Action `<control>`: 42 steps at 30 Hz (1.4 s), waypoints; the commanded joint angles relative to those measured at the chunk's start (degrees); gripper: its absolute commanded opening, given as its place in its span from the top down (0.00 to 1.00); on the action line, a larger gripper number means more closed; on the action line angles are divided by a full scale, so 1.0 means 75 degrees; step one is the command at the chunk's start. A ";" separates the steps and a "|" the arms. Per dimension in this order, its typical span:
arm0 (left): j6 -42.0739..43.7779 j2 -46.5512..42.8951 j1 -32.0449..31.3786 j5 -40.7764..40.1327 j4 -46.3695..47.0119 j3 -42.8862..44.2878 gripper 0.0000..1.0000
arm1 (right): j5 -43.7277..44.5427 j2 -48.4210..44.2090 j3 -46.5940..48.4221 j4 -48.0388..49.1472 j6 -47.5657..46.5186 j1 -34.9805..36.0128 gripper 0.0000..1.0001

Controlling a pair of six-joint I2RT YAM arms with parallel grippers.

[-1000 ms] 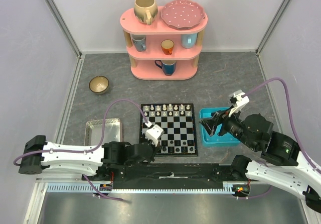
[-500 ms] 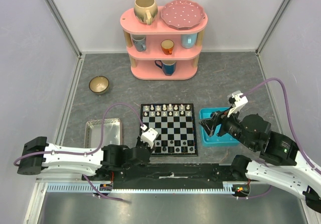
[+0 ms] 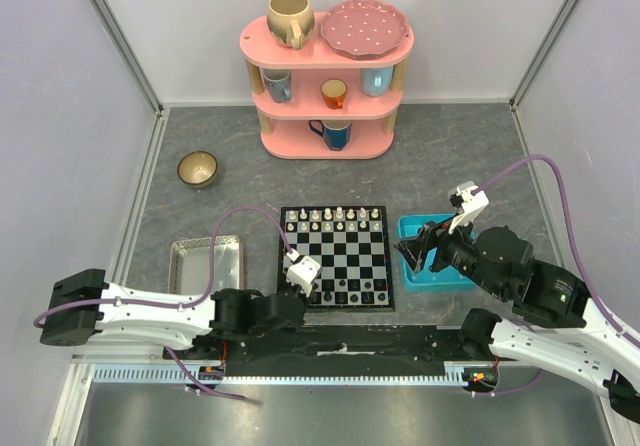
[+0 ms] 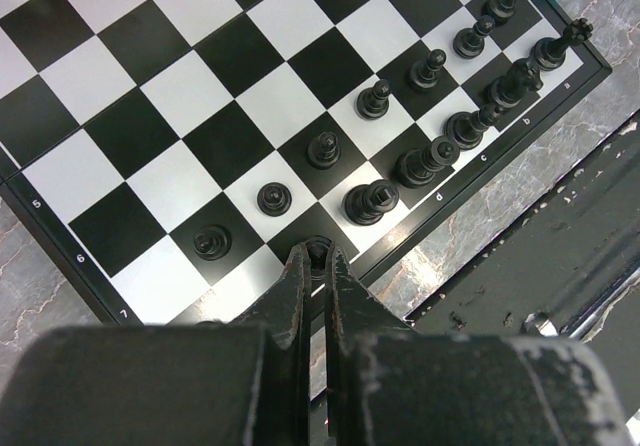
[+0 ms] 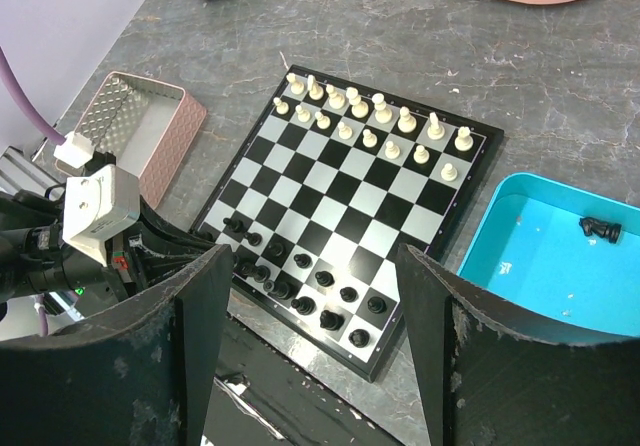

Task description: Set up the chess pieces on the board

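**First:** Grey marbled stone serves as the table (image 3: 450, 166), shut in by pale lilac walls (image 3: 60, 116). What is found nearest the arms' bases?

**Second:** The left gripper (image 4: 317, 263) is held low over the near edge of the board (image 3: 345, 251), close to its left corner. Its jaws are drawn almost fully together. From the left wrist, the round top of a black piece (image 4: 318, 249) is seen just past the fingertips (image 4: 298, 271), on the nearest row. Whether it is pinched cannot be told.

**First:** How are the other pieces laid out?

**Second:** The black pieces (image 3: 345, 288) are stood upright on the two near rows. The white pieces (image 3: 335, 218) are lined up on the two far rows.

**First:** And on the right side?

**Second:** The blue tray (image 3: 440, 283) is set just right of the board, and the right gripper (image 3: 420, 251) is held above its left part. Those jaws are spread wide, and nothing is held between them. From the right wrist, a lone black piece (image 5: 598, 229) is seen lying in the tray, towards its far side.

**First:** What is placed farther off?

**Second:** A metal tray (image 3: 205, 261) with a pink rim is laid left of the board. A small brown bowl (image 3: 197, 169) is set beyond it. Against the far wall a pink shelf (image 3: 325, 116) is stood, on which mugs (image 3: 333, 131) and a spotted plate (image 3: 365, 28) are kept.
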 commanded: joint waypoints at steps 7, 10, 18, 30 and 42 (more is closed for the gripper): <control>-0.0297 0.0140 -0.0058 -0.0111 0.0536 -0.0148 0.98 | 0.0091 -0.0002 -0.0064 0.0071 0.0048 0.0010 0.26; -0.0274 0.0199 -0.0047 -0.0134 0.0583 -0.0159 0.98 | 0.0067 -0.0002 -0.0064 0.0059 0.0060 0.0010 0.26; -0.0227 0.0257 -0.0047 -0.0169 0.0677 -0.0171 0.98 | 0.0079 -0.0037 -0.0064 0.0024 0.0037 0.0010 0.26; -0.0157 0.0409 -0.0058 -0.0181 0.0759 -0.0253 0.98 | 0.0090 -0.0014 -0.0053 0.0001 -0.0010 0.0010 0.26; -0.0145 0.0539 -0.0058 -0.0216 0.1005 -0.0230 0.86 | 0.0067 -0.0014 -0.0029 -0.0058 -0.0010 0.0010 0.26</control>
